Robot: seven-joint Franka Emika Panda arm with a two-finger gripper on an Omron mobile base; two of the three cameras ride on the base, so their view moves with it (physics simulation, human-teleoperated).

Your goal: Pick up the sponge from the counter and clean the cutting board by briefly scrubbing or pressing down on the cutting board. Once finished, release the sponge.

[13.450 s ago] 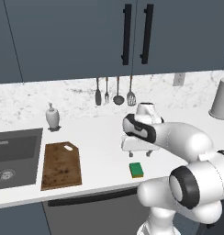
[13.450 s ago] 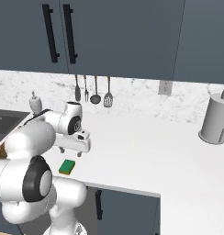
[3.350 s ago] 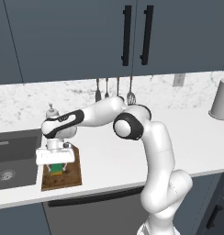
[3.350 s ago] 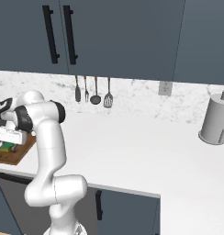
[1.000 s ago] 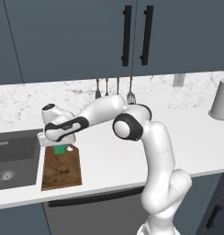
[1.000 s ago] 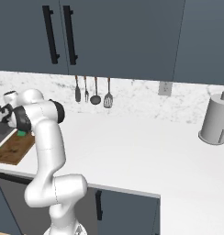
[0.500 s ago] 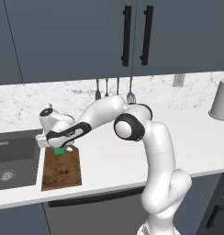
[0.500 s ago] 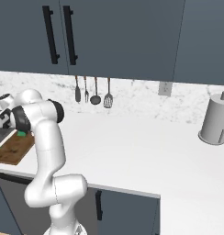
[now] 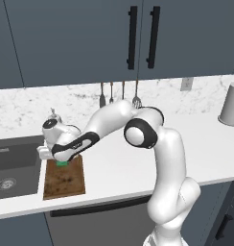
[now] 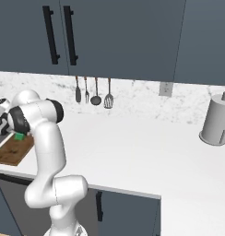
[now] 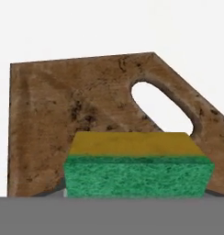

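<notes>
The green and yellow sponge (image 9: 62,164) sits between the fingers of my gripper (image 9: 59,159), which is shut on it, at the far end of the dark brown cutting board (image 9: 66,180). In the right base view the sponge (image 10: 20,137) shows as a green patch under the hand, over the cutting board (image 10: 10,152). In the hand view the sponge (image 11: 139,170) is close at the bottom, with the stained cutting board (image 11: 63,105) and its handle hole behind it. I cannot tell whether the sponge touches the wood. The board lies on the white counter (image 9: 119,158).
A dark sink basin (image 9: 13,166) lies just left of the board. Utensils (image 9: 111,93) hang on the marble backsplash. A paper towel holder (image 9: 230,104) stands far right. Dark upper cabinets hang above; the counter's front edge runs just below the board.
The hand has shifted the sponge a little nearer along the board's far end and tilted over it. The grip on the sponge is unchanged.
</notes>
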